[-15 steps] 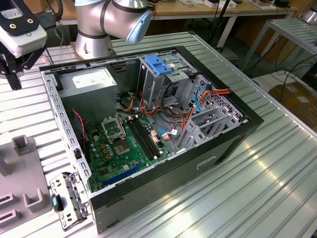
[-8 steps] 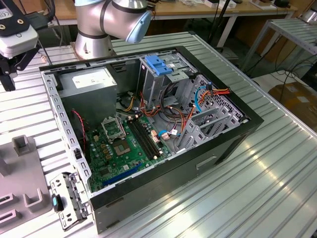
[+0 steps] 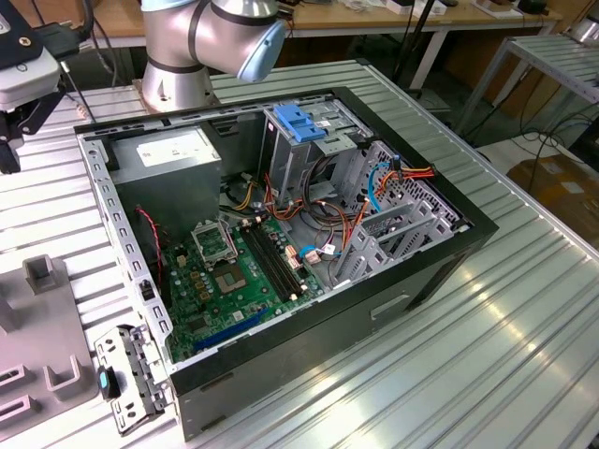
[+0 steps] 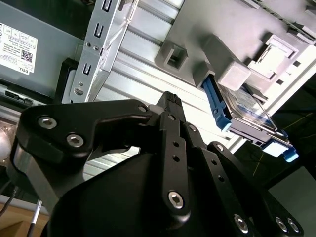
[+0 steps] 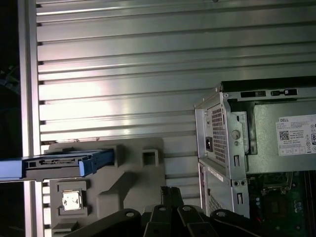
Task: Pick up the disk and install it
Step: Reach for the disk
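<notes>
The disk (image 5: 64, 163), a dark drive between bright blue side rails, stands on edge in a slot of a grey holder block (image 5: 131, 170) on the ribbed table. The second wrist view shows the disk (image 4: 244, 116) beyond my fingertips, with a blue rail facing me. My black gripper (image 5: 171, 191) hovers beside the holder, apart from the disk, between it and the computer case. Its fingertips (image 4: 170, 101) are pressed together with nothing between them. The arm's wrist (image 3: 23, 65) hangs at the exterior view's far left.
An open computer case (image 3: 281, 234) lies on the table, with a grey power supply (image 3: 173, 154), a light-blue latch plate (image 3: 299, 122), a motherboard (image 3: 234, 271) and metal drive cages (image 3: 393, 234) with orange cables. Part of the grey holder (image 3: 42, 327) shows at the left.
</notes>
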### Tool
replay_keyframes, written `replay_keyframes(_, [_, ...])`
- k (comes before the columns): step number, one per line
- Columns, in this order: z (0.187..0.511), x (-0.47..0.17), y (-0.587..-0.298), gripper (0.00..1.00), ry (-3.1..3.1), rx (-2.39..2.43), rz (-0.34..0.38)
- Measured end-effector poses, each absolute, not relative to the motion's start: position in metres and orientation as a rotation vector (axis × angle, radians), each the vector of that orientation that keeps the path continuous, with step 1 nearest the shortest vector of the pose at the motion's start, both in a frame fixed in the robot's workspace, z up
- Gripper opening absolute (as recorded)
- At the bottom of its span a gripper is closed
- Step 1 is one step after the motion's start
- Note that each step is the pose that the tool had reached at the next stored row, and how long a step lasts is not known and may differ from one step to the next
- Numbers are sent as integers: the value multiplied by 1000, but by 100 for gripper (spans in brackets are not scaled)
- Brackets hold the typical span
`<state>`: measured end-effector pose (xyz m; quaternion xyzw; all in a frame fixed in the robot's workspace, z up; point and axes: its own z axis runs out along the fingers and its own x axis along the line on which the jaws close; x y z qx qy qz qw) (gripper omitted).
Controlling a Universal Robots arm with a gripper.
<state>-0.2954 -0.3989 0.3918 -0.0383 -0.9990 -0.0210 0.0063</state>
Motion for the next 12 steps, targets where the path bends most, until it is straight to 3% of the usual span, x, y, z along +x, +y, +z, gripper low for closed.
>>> replay_keyframes(12, [392,-306,-399,11,-3126,-120,-66])
